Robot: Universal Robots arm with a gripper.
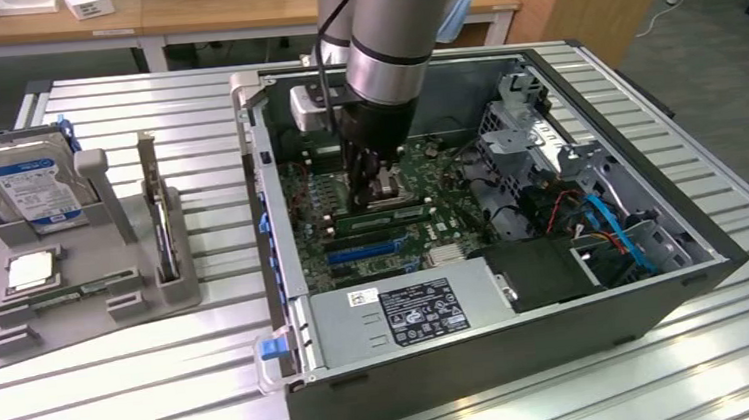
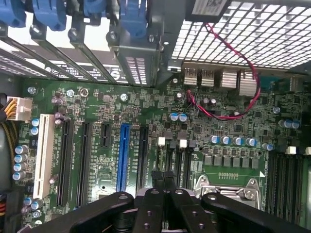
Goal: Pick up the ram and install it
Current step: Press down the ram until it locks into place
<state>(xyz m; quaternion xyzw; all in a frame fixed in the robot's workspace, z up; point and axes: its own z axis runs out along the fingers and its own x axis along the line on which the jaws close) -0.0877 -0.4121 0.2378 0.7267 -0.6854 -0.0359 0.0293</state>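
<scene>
The gripper (image 1: 376,192) is seen clenched, nothing grasped, lowered inside the computer case (image 1: 698,245) just above the motherboard (image 2: 97,111). The ram (image 1: 395,211) is seated in a motherboard slot beside the gripper.

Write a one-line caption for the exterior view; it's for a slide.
Robot arm reaching down into an open computer case, its gripper just above the motherboard.
</scene>
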